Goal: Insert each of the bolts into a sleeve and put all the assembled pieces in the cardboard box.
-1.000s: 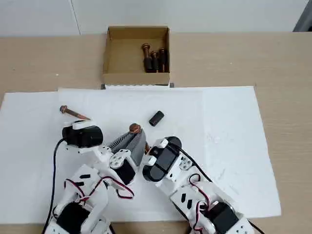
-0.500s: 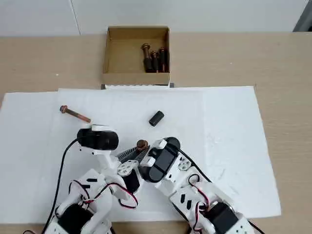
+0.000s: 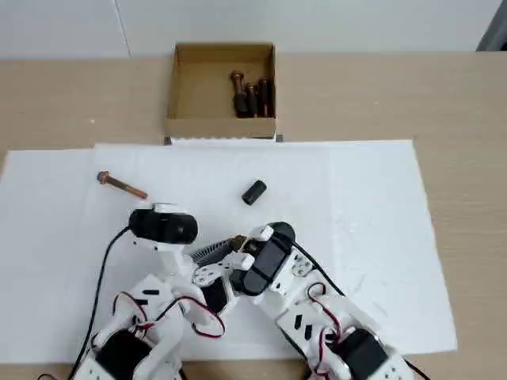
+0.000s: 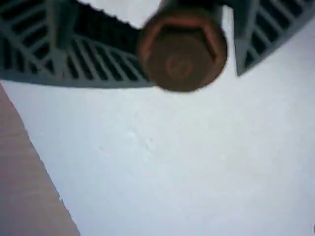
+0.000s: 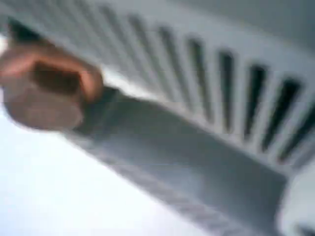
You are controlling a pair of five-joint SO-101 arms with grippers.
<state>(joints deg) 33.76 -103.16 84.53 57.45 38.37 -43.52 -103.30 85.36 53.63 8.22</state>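
Since the earlier frame the left gripper (image 3: 228, 247) has drawn back to the lower centre, clamped on the copper-coloured hex-head metal bolt (image 4: 182, 51), likely to present it for a sleeve. One short black cylindrical sleeve (image 3: 253, 192) lies free mid-frame; the brown cardboard box (image 3: 181, 87) waits at the upper centre.

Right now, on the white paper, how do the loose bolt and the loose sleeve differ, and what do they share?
The loose bolt is copper-brown; the sleeve is black. The bolt is long and thin with a wider head; the sleeve is short and stubby. The bolt lies toward the sheet's left side, the sleeve near its middle. Both lie loose on the paper, outside the box.
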